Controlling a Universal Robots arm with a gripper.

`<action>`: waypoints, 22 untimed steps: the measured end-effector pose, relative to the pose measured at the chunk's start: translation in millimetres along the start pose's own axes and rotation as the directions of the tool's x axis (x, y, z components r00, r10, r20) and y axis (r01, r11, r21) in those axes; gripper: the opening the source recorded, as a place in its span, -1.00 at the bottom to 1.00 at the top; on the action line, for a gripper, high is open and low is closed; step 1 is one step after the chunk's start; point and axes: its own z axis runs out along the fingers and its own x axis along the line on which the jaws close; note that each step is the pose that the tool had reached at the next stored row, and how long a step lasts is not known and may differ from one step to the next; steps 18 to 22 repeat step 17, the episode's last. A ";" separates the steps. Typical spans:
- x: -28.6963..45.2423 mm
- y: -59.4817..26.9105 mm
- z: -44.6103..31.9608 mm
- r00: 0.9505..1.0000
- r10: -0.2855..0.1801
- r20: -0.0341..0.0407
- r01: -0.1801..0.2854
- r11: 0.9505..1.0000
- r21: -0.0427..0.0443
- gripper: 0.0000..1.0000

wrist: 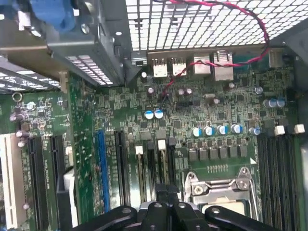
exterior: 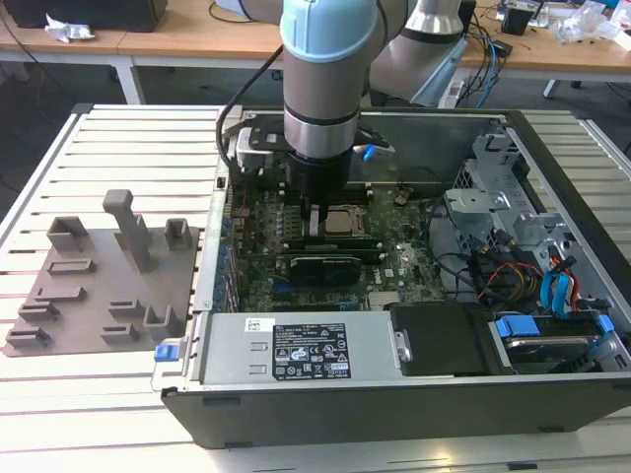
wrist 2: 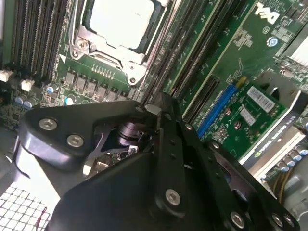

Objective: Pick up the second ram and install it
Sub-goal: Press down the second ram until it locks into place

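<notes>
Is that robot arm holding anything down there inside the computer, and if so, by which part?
No. The gripper is low over the motherboard, beside the CPU socket, and its fingertips are shut with nothing between them.

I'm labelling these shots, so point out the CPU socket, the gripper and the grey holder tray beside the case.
CPU socket (wrist 2: 120, 21), second wrist view, on the pale metal lid.
gripper (wrist: 166, 192), first wrist view, at its fingertips above the memory slots.
grey holder tray (exterior: 99, 296), exterior view, on its flat base.

Pale slatted worktable (exterior: 118, 148); behind, cluttered wooden desks (exterior: 197, 39), dark floor (exterior: 39, 84).
</notes>
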 end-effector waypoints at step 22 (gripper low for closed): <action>-5.3 -33.2 -47.0 1.000 0.001 -0.001 -0.001 1.000 -0.021 -0.80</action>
